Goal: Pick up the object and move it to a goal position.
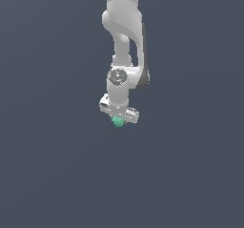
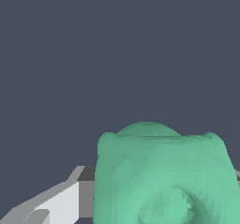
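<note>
Pincer (image 1: 118,119) and object (image 1: 117,122) meet at the low end of the arm, near the middle of the exterior view. It is a white crossbar, tilted so that its end on the exterior view's left sits higher than its end on the exterior view's right. Directly under this bar the small mint-green object shows, rounded and lumpy, much narrower than the bar itself. The fingers are hidden in the exterior view, because the bar and the object cover them.

White arm (image 1: 123,31) comes down from the top edge of the exterior view, almost vertical. Its wide upper link narrows to a thinner part, then comes a round grey joint cap (image 1: 117,77), and under it the wrist carries the pincer. A dark strip runs along the arm's side on the exterior view's right.

No writing, label or brand mark can be read on the arm or on the object.

From the wrist view, the green object (image 2: 161,176) fills much of the picture, with a round hollow in its face. One grey and white finger (image 2: 70,197) touches its side; the other finger is almost fully covered. The pincer is closed on the object and grips it. Around them only a plain dark blue-grey background shows.
</note>
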Robot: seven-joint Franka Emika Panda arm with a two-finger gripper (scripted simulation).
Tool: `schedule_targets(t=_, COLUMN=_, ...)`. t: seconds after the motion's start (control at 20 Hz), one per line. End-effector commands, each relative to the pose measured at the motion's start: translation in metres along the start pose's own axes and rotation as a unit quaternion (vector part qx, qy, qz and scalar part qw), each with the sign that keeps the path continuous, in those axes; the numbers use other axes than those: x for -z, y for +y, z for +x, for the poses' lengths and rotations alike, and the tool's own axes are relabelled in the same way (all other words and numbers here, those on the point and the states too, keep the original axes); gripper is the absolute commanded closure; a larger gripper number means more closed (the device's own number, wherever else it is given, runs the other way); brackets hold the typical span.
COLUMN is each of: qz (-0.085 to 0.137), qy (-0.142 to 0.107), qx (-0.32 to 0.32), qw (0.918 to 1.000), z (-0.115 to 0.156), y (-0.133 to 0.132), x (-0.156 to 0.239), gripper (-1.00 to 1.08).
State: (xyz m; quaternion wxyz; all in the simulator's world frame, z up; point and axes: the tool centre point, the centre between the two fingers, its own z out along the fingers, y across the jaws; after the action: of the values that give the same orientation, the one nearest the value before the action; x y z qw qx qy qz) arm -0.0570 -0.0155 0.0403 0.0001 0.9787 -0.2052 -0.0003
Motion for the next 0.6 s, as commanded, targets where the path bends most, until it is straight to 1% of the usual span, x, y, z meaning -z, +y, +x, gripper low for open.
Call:
schedule_targets(t=0.0, qz=0.000, qy=0.000, qx=0.000, qw=1.0000, z=0.0003, y=-0.0001, x=-0.0009, gripper=1.08)
schedule_targets(t=0.55, qz=0.001, qy=0.000, qx=0.000, qw=1.0000, z=0.0000, y=-0.0014, x=0.0011, gripper=1.08)
